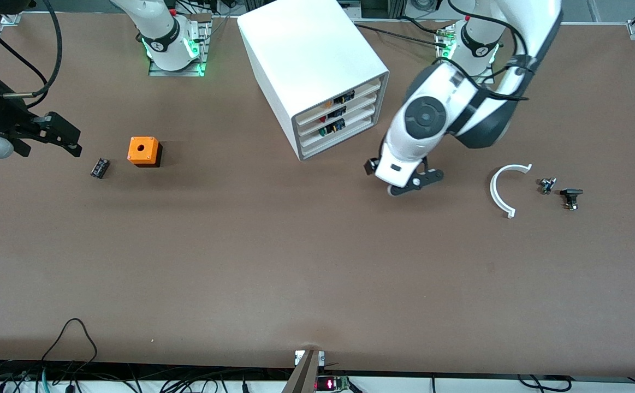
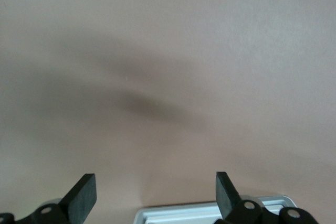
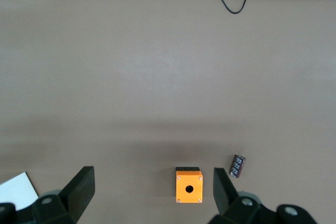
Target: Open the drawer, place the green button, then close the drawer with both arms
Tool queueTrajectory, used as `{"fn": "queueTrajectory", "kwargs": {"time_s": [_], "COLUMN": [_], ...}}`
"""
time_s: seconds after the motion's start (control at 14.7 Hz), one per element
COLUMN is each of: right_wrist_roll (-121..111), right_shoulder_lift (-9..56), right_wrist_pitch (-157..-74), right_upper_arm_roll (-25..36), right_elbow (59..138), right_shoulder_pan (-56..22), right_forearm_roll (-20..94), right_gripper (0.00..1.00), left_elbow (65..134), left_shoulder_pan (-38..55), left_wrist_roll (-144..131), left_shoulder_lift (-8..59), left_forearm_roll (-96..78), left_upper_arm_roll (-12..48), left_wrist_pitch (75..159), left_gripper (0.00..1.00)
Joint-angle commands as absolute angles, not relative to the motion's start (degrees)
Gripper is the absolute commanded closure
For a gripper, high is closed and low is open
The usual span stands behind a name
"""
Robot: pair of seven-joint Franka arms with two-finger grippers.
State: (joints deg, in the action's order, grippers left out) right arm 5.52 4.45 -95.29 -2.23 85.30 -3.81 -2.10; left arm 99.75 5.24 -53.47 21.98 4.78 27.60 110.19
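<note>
Note left gripper, fingers apart and empty, well above the table beside the cabinet; right gripper, likewise apart, waiting near the orange cube; button unidentifiable.

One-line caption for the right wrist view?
Open right gripper over bare table, orange cube and small black part below.

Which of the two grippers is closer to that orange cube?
The right gripper, open high above the table near the orange cube. The left gripper, also open, hangs in front of the cabinet.
</note>
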Motion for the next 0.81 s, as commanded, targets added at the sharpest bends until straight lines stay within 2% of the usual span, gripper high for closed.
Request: {"fn": "queueTrajectory", "kwargs": {"time_s": [0.0,0.41,0.68,0.75], "right_wrist_roll": [6.06,6.15,6.15,6.07], "right_shoulder_lift": [4.57,4.57,4.66,4.75], "right_wrist_pitch": [-94.92,-94.48,-94.39,-94.39], "right_upper_arm_roll": [-2.90,-2.81,-2.81,-2.81], "right_elbow": [84.38,83.50,82.79,82.71], "right_shoulder_pan": [-3.08,-2.99,-2.99,-2.99], "right_forearm_roll": [-2.73,-2.81,-2.90,-2.81], "right_gripper": [0.00,0.00,0.00,0.00], "left_elbow": [98.88,85.80,84.46,86.03], "left_shoulder_pan": [0.90,-4.82,-9.92,-9.84], "left_wrist_roll": [-45.47,-29.73,-19.45,-16.73], "left_shoulder_lift": [18.29,16.44,13.28,10.23], "left_forearm_roll": [6.42,6.50,5.71,5.80], "left_upper_arm_roll": [28.30,27.69,27.78,26.73], "left_wrist_pitch": [106.80,91.25,90.18,90.35], "left_gripper": [0.00,0.00,0.00,0.00]}}
